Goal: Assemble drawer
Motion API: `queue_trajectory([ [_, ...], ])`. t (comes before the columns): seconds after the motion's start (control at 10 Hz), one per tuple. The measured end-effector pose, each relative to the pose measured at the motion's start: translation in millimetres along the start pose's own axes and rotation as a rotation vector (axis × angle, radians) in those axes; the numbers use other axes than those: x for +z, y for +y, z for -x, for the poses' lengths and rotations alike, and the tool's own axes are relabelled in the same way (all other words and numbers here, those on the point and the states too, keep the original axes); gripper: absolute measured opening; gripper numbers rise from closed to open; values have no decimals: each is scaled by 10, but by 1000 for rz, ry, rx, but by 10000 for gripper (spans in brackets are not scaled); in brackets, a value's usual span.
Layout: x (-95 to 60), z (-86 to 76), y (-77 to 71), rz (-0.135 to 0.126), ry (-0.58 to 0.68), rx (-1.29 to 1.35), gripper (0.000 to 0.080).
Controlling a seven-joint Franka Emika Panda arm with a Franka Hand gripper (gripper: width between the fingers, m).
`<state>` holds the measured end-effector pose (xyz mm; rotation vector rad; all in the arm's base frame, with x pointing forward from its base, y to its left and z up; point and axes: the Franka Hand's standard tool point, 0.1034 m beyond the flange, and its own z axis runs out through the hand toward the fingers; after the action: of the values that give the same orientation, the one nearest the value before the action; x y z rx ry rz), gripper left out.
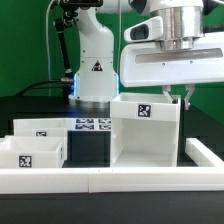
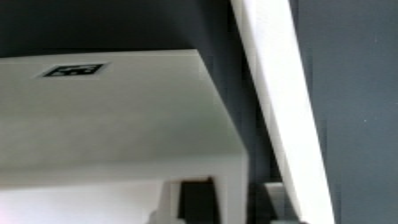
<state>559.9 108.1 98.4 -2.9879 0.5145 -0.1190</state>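
The drawer's large white casing (image 1: pixel 146 135) stands on the dark table, right of centre in the exterior view, with a square tag on its top panel. Its two shallow white trays (image 1: pixel 38 128) (image 1: pixel 28 153) lie at the exterior view's left. My gripper (image 1: pixel 183 97) hangs at the casing's far right top corner, fingertips level with the rim, and is closed on the casing's edge. The wrist view shows a broad white casing face (image 2: pixel 125 120) with a tag, a white wall edge (image 2: pixel 279 90), and my gripper (image 2: pixel 240 197) beside that edge.
The marker board (image 1: pixel 93 124) lies flat behind the trays, in front of the robot base (image 1: pixel 93 70). A long low white border wall (image 1: pixel 110 181) runs along the front and up the exterior view's right side (image 1: pixel 205 152).
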Motion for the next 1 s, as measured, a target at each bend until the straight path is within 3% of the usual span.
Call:
queue_trajectory([
  [0.3, -8, 7, -39, -11, -3, 181, 39],
  [0.8, -1, -153, -106, -33, -13, 492, 41],
  [1.0, 0, -177, -66, -37, -20, 669, 41],
])
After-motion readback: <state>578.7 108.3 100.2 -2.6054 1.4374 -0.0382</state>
